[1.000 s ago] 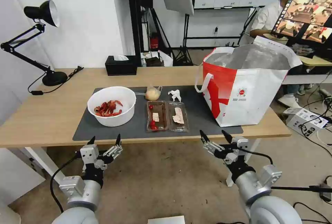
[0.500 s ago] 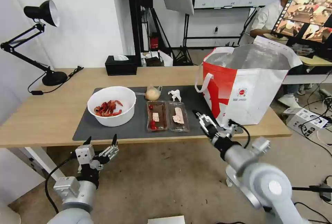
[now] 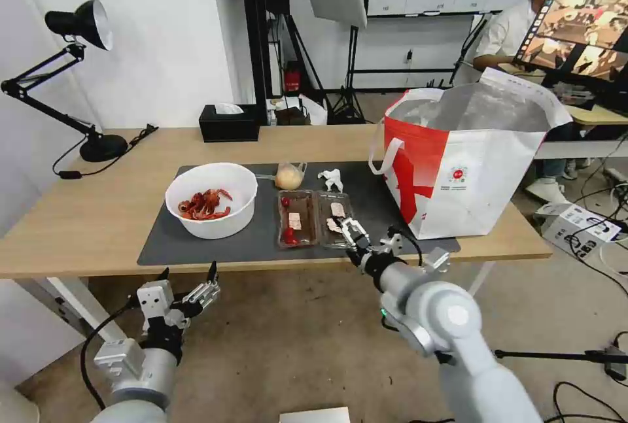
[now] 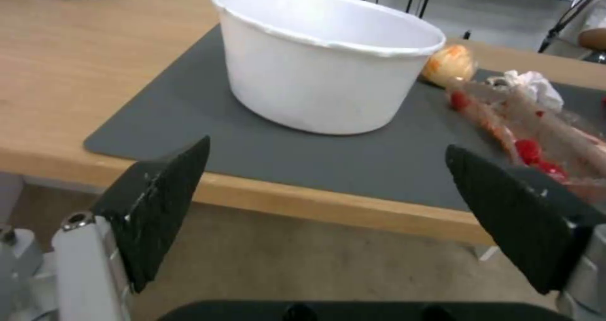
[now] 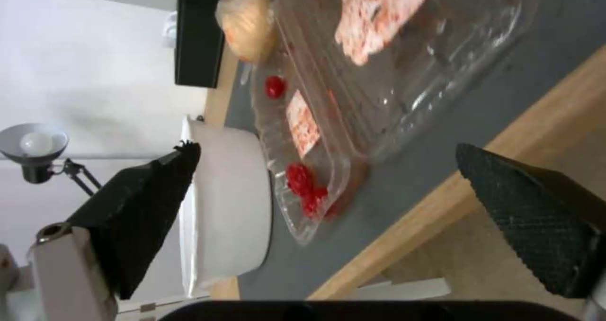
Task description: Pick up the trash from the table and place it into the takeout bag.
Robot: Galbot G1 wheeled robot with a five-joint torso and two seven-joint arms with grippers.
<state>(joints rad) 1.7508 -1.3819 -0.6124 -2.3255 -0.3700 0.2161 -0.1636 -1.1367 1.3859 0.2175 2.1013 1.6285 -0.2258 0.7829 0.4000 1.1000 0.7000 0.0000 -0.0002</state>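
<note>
We see the desk (image 3: 85, 214) first, its grey mat (image 3: 216, 250) carrying all the trash, and the bag (image 3: 471, 168) standing open on the mat's right end, foil mouth up. Next the bowl (image 3: 210, 199) on the mat's left part, red shells inside; we judge it stiff and light, best pinched at the rim or wall. Just right of it the tray (image 3: 317, 219), hinged open flat, red bits and paper scraps inside; we judge it thin, flexy, slippery and prone to spilling if tilted, so take an edge or the near rim and keep it level. Behind the tray the small sack (image 3: 288, 176) with a yellowish lump, soft, grab the knotted top; beside it the tissue (image 3: 331, 179), featherlight, any pinch works. Right gripper (image 3: 351, 230) hangs over the tray's near right corner, jaws spread wide apart, grasping nothing; the wrist view shows the tray (image 5: 378, 75) between the fingertips but not touched. Left gripper (image 3: 188, 276) hovers just in front of the desk's front edge, facing the bowl (image 4: 325, 58), also spread and holding nothing.
</note>
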